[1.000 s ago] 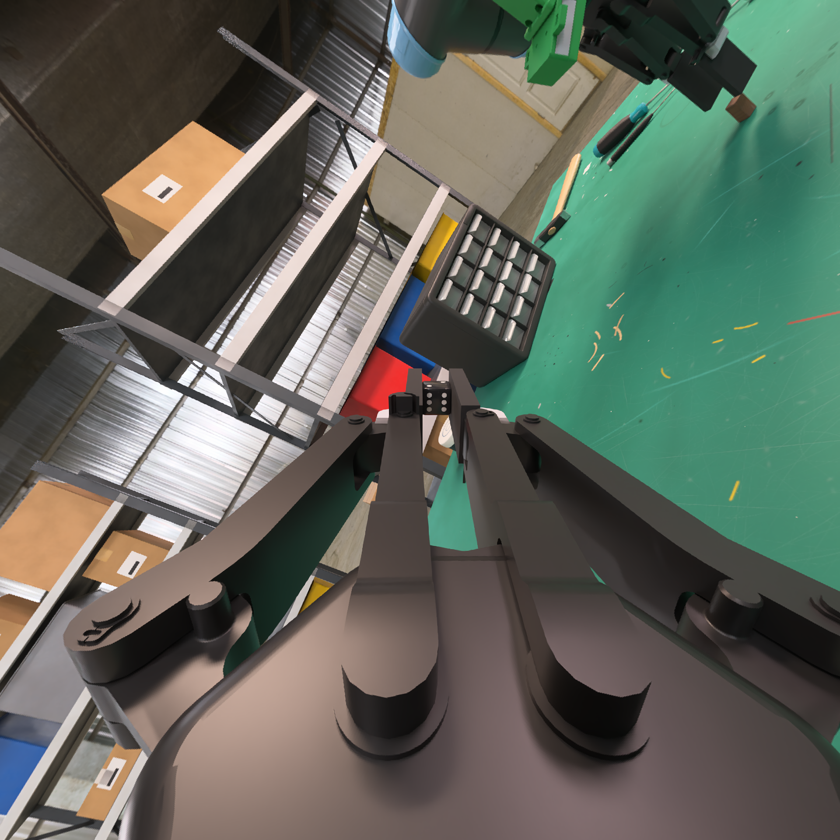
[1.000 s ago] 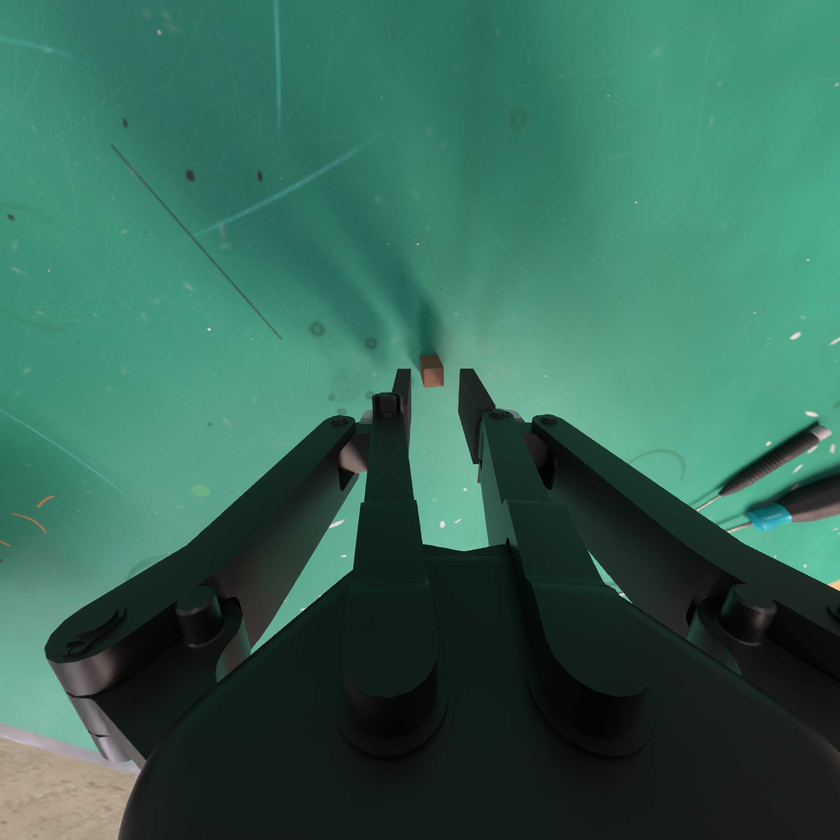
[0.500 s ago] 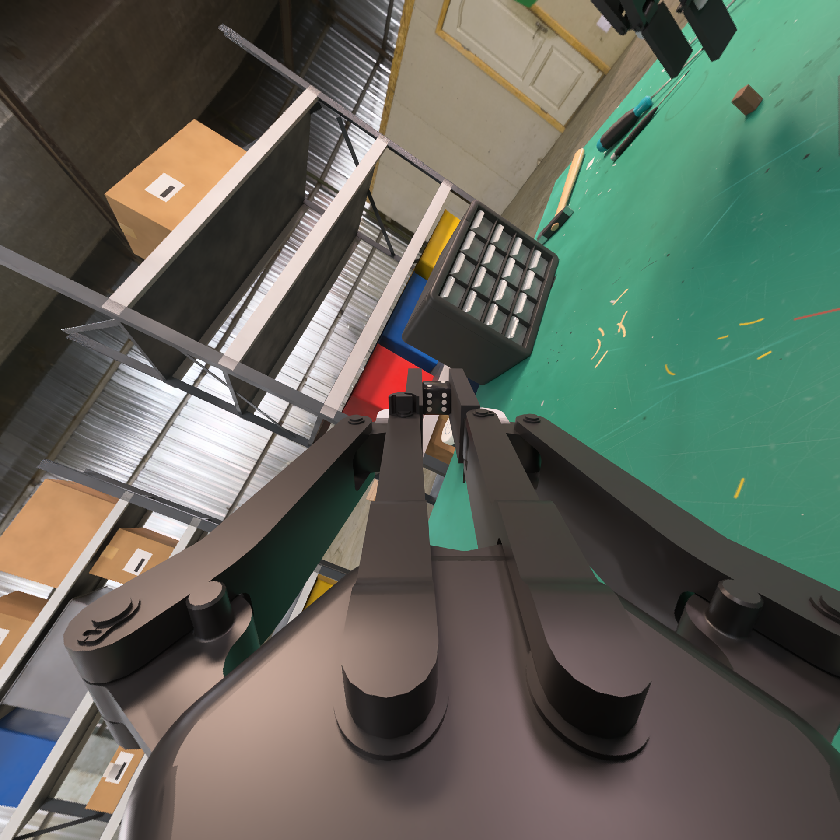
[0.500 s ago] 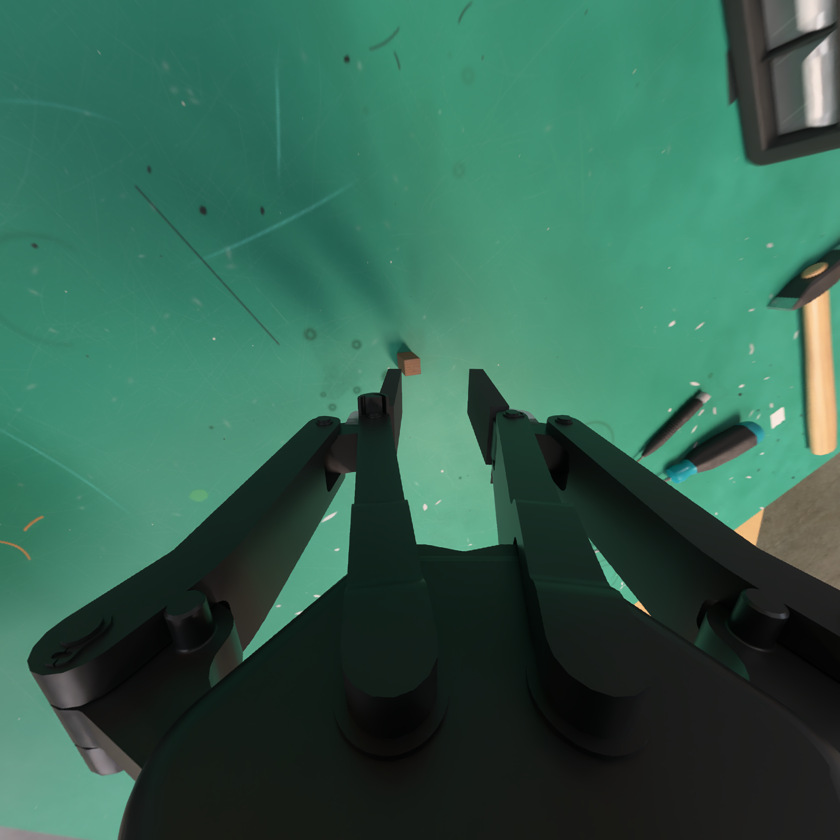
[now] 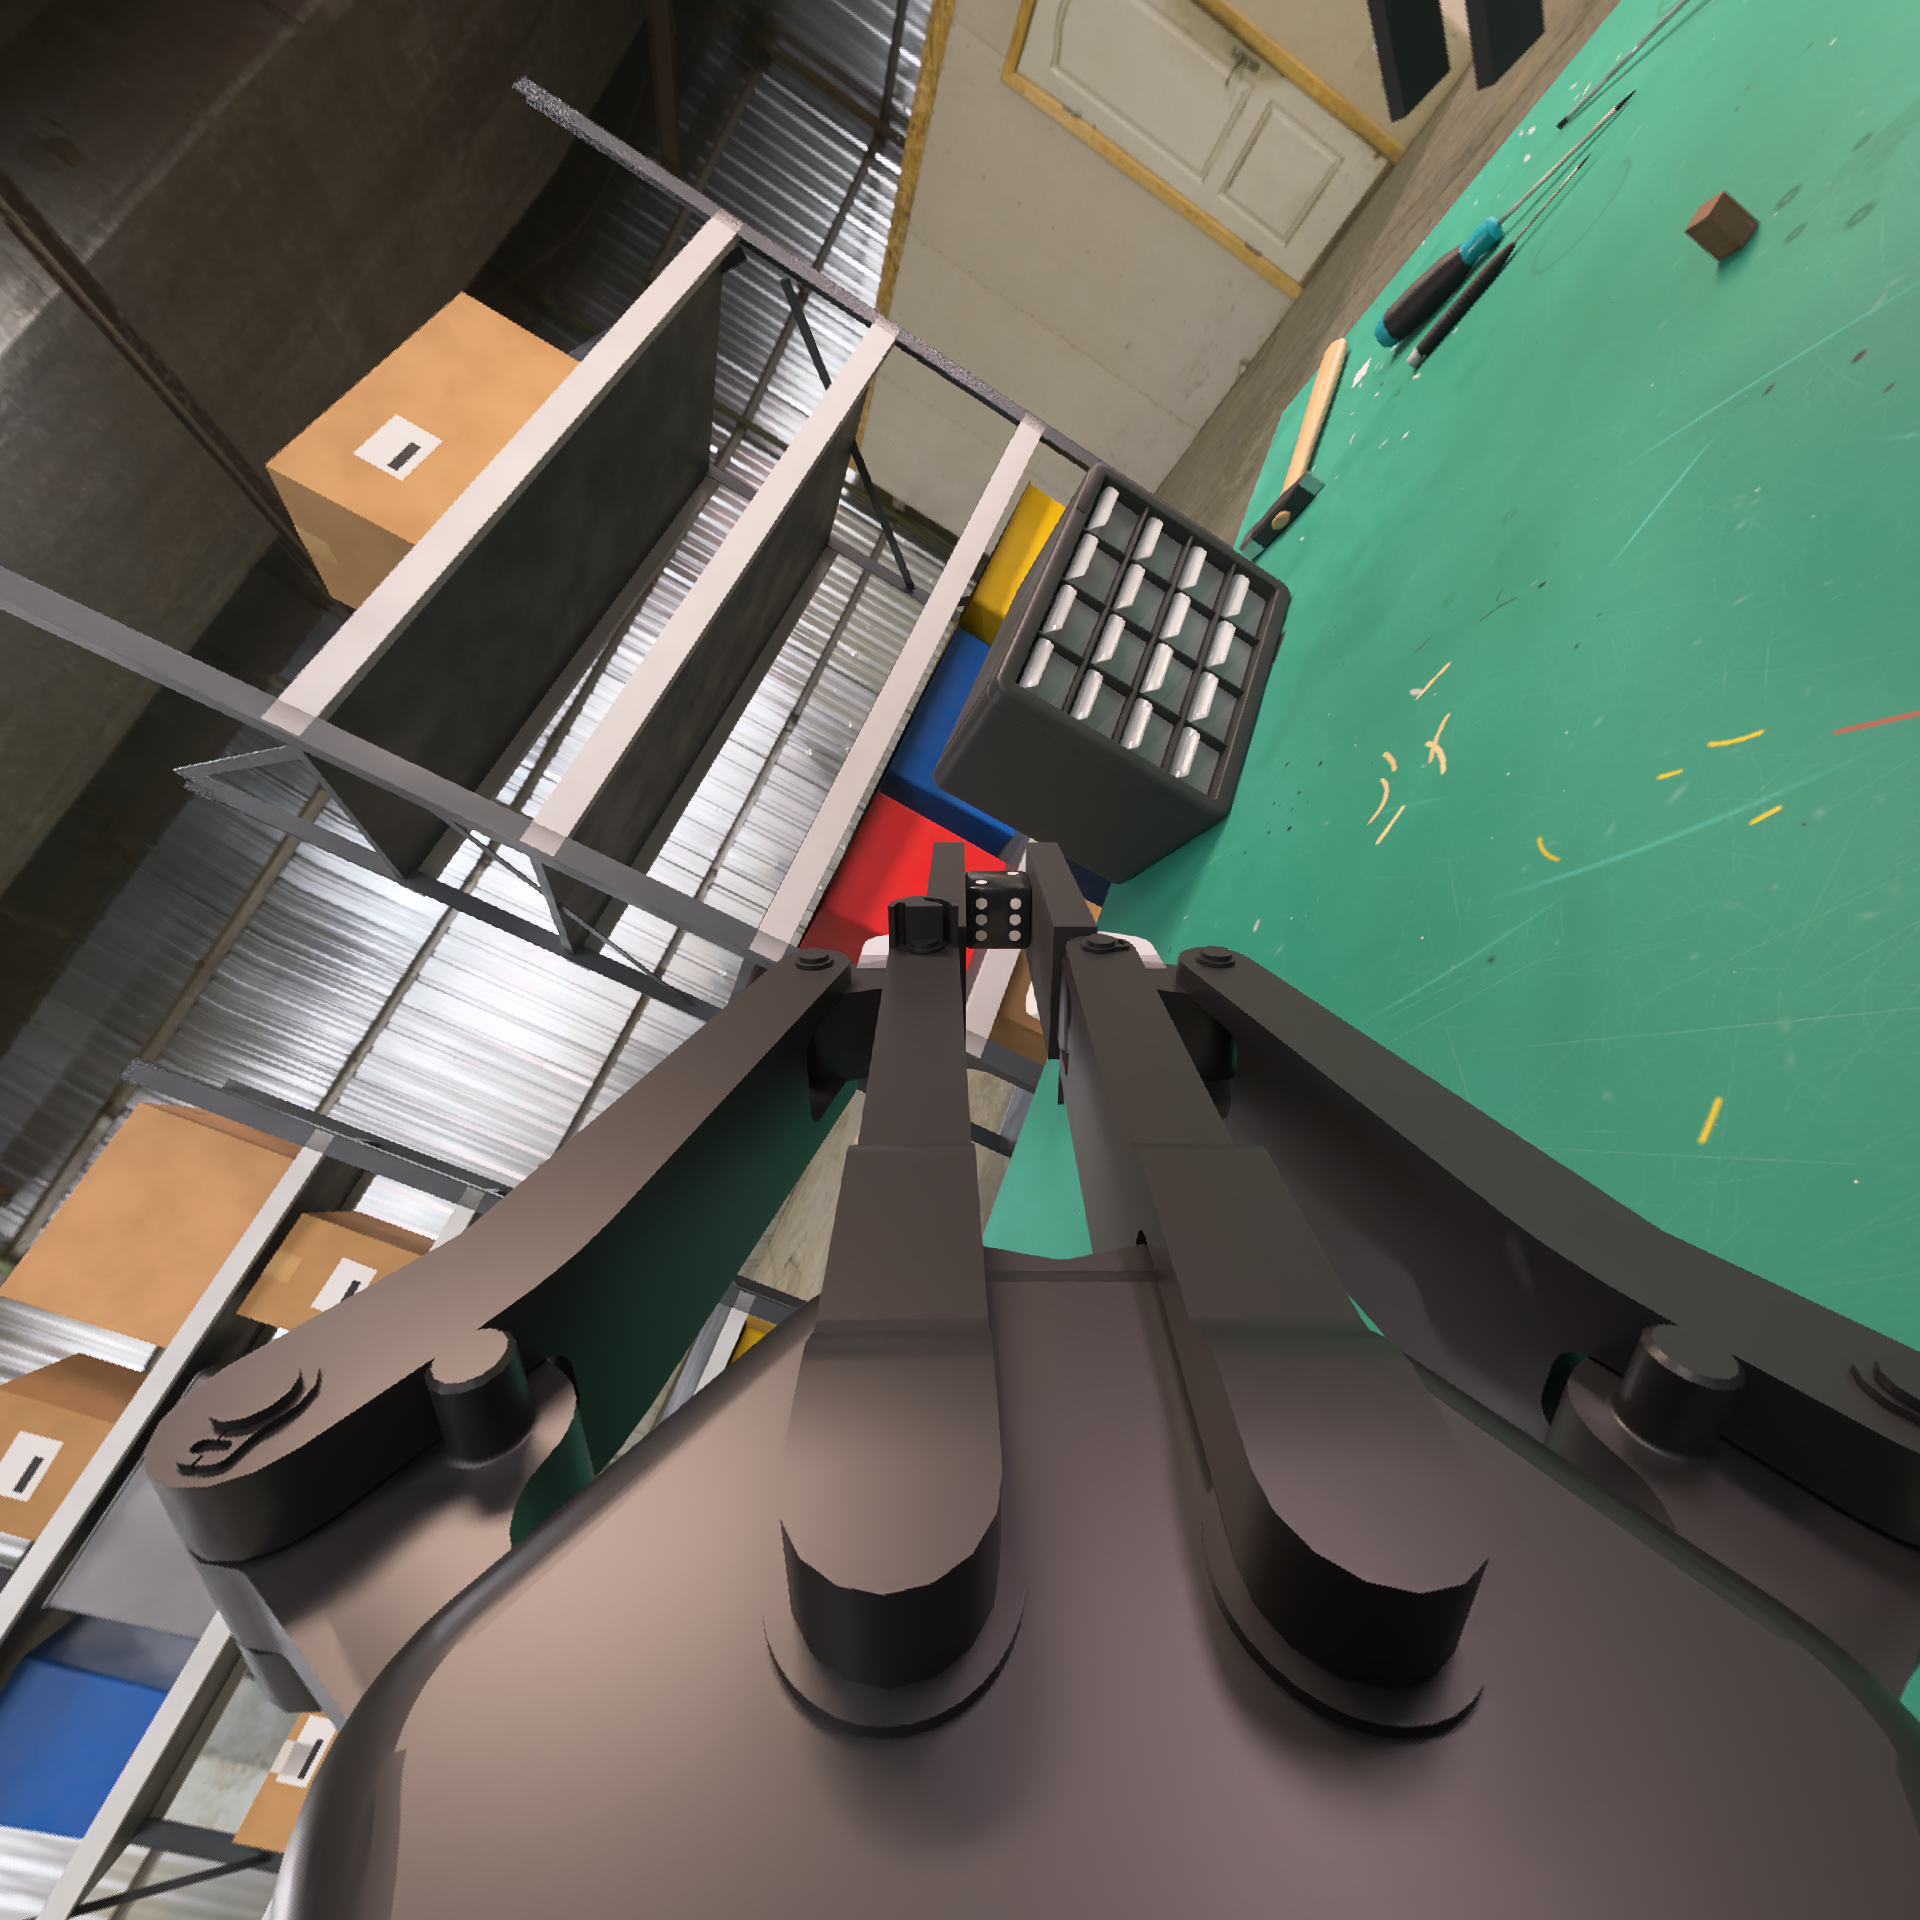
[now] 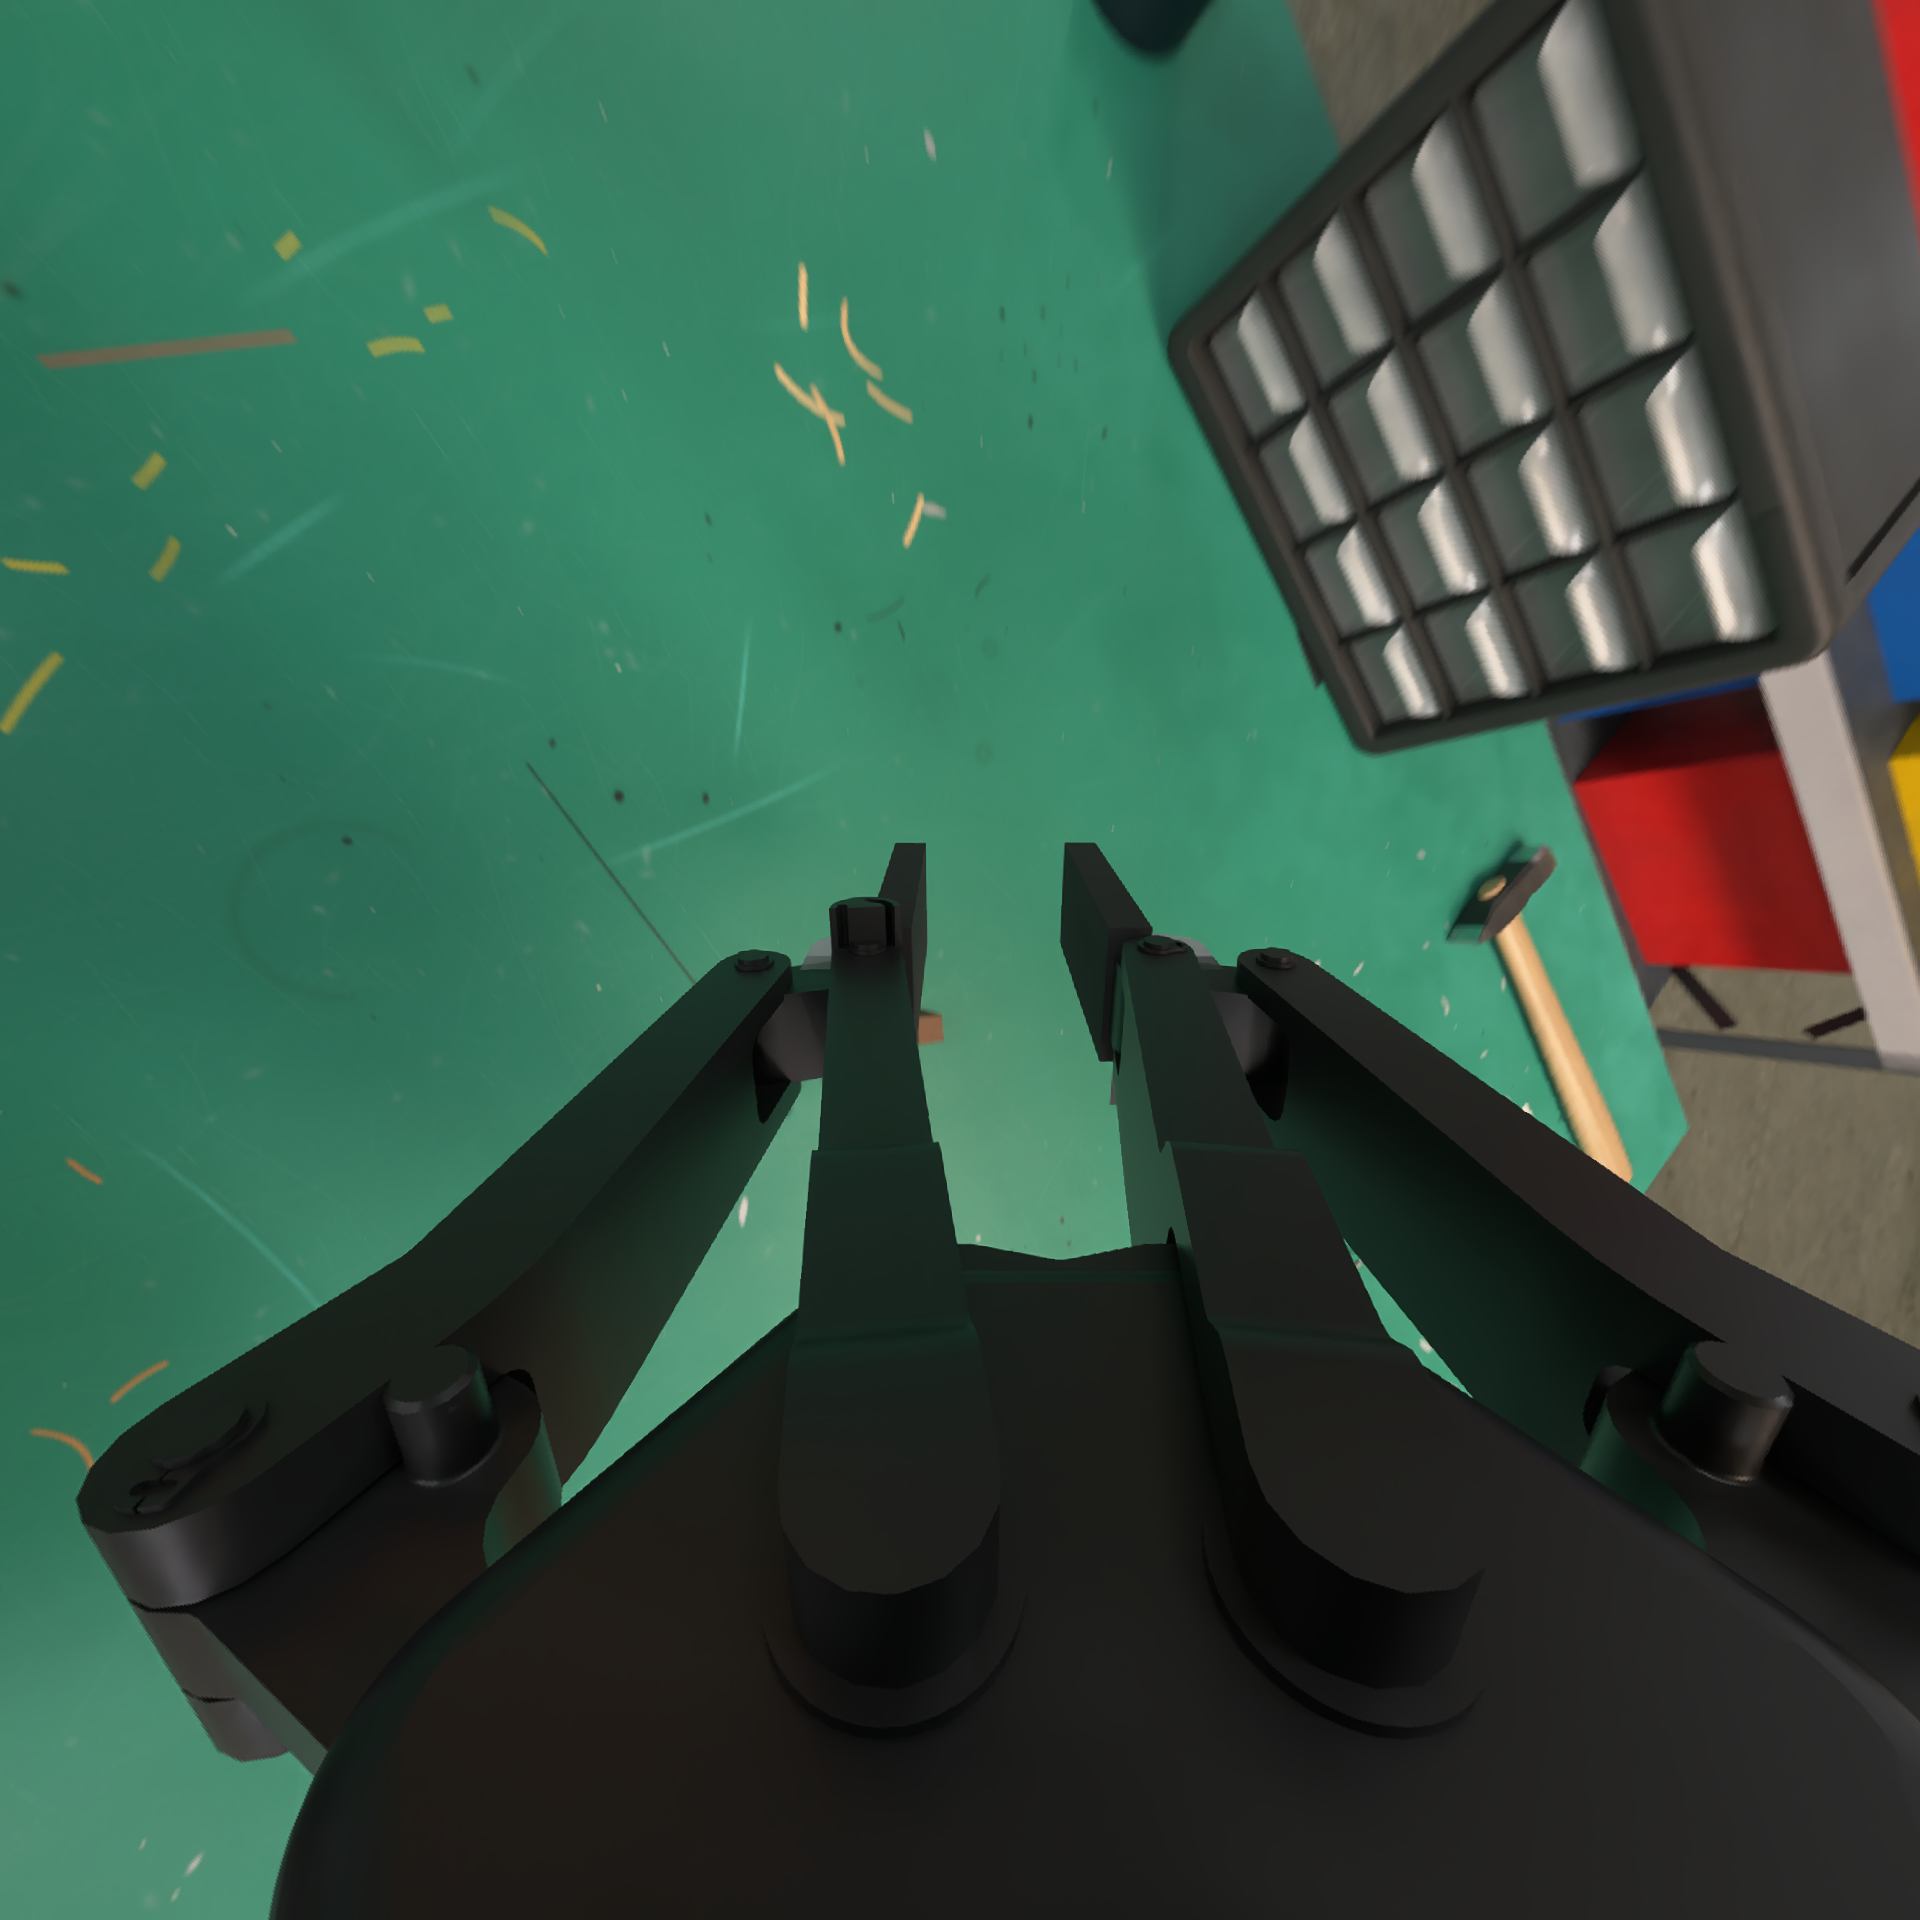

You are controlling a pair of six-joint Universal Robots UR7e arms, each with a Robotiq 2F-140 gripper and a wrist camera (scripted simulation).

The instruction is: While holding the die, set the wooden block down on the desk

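My left gripper (image 5: 997, 902) is shut on a small black die (image 5: 997, 910) with white pips and holds it above the near edge of the green desk (image 5: 1558, 644). The small brown wooden block (image 5: 1722, 224) lies alone on the desk, far off at the upper right of the left wrist view. In the right wrist view my right gripper (image 6: 992, 906) is open and empty, high above the desk (image 6: 499, 727). Only a sliver of the block (image 6: 930, 1029) shows there, beside the left finger (image 6: 902, 914).
A dark grey compartment box (image 5: 1127, 675) stands at the desk's edge; it also shows in the right wrist view (image 6: 1507, 416). A hammer (image 6: 1548, 1023) and two screwdrivers (image 5: 1439, 281) lie near the edge. Shelving with cardboard boxes (image 5: 416, 436) stands beyond. The right gripper's fingertips (image 5: 1408, 42) show at the top.
My right gripper has risen well away from the block and turned toward the compartment box, jaws wider. The block stays on the desk. My left gripper holds the die still.
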